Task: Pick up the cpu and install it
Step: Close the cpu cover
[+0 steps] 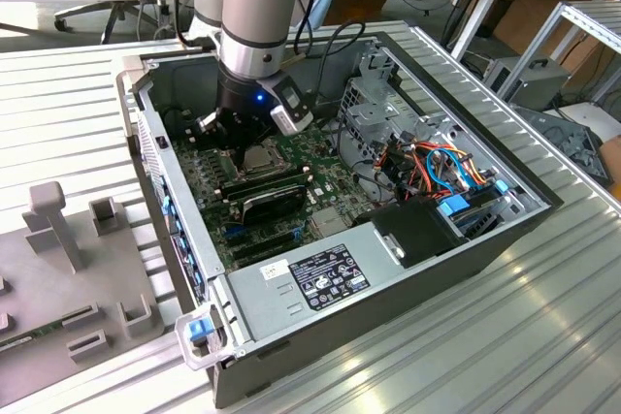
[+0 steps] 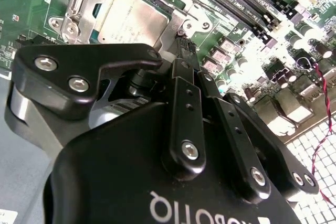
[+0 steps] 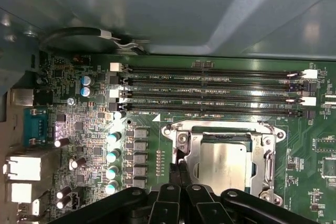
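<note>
The cpu (image 3: pixel 223 160), a flat square chip with a dull silver top, lies inside the metal-framed socket (image 3: pixel 270 166) on the green motherboard (image 3: pixel 79 124). It also shows in the second wrist view as the cpu (image 2: pixel 134 19) and in the exterior view as the cpu (image 1: pixel 262 155). My gripper (image 3: pixel 181 167) is shut with nothing between its black fingers. Its tips hover beside the socket's corner screw plate (image 3: pixel 182 140), just off the chip's edge. In the second wrist view my gripper (image 2: pixel 184 45) points at that same corner. The arm reaches down into the open computer case (image 1: pixel 146 157).
Long black memory slots (image 3: pixel 210 87) run beside the socket. Capacitors (image 3: pixel 112 156) and rear ports (image 3: pixel 23 167) crowd one side. In the case, orange and blue cables (image 1: pixel 437 167) sit at the exterior view's right and a labelled metal box at its lower middle. A grey fixture plate (image 1: pixel 58 269) lies outside.
</note>
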### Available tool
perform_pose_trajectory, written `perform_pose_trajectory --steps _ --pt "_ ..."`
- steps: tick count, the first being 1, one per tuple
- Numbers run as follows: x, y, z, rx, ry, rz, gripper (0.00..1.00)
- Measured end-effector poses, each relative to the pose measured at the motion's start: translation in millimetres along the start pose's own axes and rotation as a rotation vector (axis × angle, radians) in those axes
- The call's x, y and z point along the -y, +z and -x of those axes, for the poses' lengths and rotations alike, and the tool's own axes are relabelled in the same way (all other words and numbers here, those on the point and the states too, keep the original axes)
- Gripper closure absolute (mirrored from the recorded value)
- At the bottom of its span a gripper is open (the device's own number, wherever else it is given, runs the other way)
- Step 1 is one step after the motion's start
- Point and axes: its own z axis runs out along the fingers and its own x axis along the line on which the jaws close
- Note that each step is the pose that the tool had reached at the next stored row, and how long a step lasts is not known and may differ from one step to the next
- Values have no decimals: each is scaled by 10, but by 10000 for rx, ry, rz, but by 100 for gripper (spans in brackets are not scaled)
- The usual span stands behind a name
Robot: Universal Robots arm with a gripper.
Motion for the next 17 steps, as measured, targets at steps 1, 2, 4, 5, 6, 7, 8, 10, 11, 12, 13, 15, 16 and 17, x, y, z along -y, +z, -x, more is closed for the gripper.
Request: perform_pose_trajectory --steps 1,2,4,5,6,7,8,10,11,12,13,15,16,17 --pt "-1 -15 0 0 -1 1 89" --pt "-1 -39 -1 0 0 0 89" --pt "-2 -51 -1 3 0 3 89" --pt "-2 -45 -1 3 -1 3 89" --pt "-1 -34 -1 1 0 1 89" --pt "-3 -34 0 0 0 1 89" --pt "-19 -33 3 2 1 7 89" --pt "-52 -32 6 1 -1 11 89" --pt "-72 -28 17 3 -2 13 89" --pt "-81 -21 36 2 -1 12 89" --pt "-86 -9 46 3 -1 14 89" --pt "-91 21 47 2 0 16 89" --pt "-92 37 48 2 -2 17 89" --pt "-92 51 49 2 -2 17 89"
